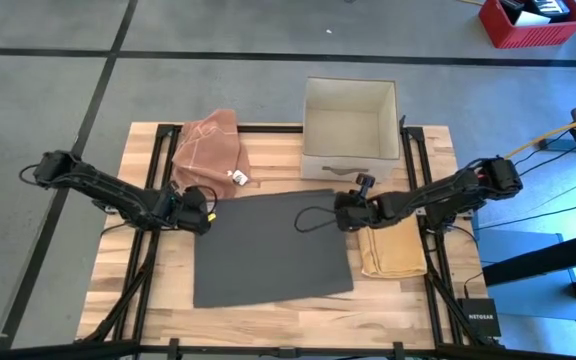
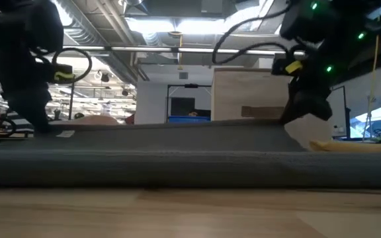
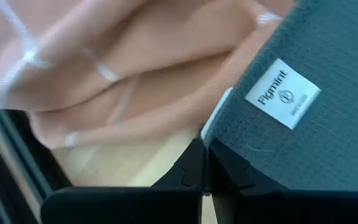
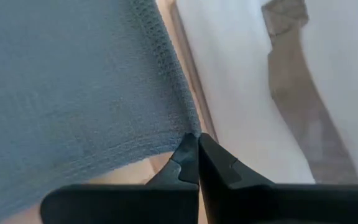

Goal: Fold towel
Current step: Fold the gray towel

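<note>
While grey towel lies flat mid-frame on surface, no fold yet. Left gripper and right gripper fingers pressed together, pinching its far corners. Folding all remains.

You're clearly set up in some open lab or workshop space: bare grey concrete floor with dark taped lines, exposed silver ceiling ducts with strip lights, a red plastic crate of gear, and a light wooden plank surface.
</note>
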Controlling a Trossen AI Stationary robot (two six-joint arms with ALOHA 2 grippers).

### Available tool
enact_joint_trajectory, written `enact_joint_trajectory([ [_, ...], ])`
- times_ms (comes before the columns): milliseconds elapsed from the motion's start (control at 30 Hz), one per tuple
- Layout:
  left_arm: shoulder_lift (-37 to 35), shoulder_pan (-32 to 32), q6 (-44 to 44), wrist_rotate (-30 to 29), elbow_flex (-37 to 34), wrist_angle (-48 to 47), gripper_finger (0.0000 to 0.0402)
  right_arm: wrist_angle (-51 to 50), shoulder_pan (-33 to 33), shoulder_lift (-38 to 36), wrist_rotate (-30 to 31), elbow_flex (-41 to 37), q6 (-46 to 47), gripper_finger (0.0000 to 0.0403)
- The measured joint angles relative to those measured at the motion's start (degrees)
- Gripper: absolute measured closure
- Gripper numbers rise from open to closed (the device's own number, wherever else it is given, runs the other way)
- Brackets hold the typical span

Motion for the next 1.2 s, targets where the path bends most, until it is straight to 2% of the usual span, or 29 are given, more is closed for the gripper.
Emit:
enact_joint_trajectory([
  [167, 0.00, 1.51, 0.13, -4.52, -1.69, 2.41, 0.0398, 2.84, -4.39, 0.82, 0.07, -1.78, -0.24, 0.0399],
  [333, 0.00, 2.69, 3.58, -5.21, -2.30, 8.27, 0.0379, 5.62, -8.95, 2.67, 0.04, -2.25, -0.43, 0.0369],
  [533, -0.04, 4.60, 5.52, -4.00, -2.14, 10.31, 0.0307, 6.70, -12.98, 4.13, -0.30, -2.04, -0.04, 0.0302],
  [633, -0.04, 5.37, 5.13, 1.46, 0.50, 6.65, 0.0269, 1.91, -13.24, 4.17, -0.95, 0.07, -0.24, 0.0265],
  [733, -0.04, 4.91, 4.43, 9.61, 4.40, 3.42, 0.0247, -4.14, -12.64, 3.35, -6.95, 3.26, -0.25, 0.0239],
  [800, -0.10, 3.44, 2.81, 14.56, 6.23, 3.77, 0.0242, -4.23, -11.40, 2.42, -15.18, 3.79, -0.29, 0.0228],
  [900, -0.10, -0.49, 2.19, 21.98, 6.03, 12.73, 0.0240, 0.22, -7.76, 1.37, -30.65, 3.19, -1.48, 0.0221],
  [967, 0.52, -3.66, 1.91, 24.57, 4.53, 21.49, 0.0240, 6.05, -4.48, 1.33, -37.91, 1.68, -1.94, 0.0220],
  [1067, 3.01, -8.00, 1.06, 25.33, 2.42, 30.30, 0.0240, 15.88, 0.16, 2.65, -40.18, -1.23, -1.88, 0.0220],
  [1200, 8.33, -12.31, -2.73, 25.93, 1.47, 30.77, 0.0240, 20.17, 4.04, 5.22, -39.34, -3.10, -0.73, 0.0220],
])
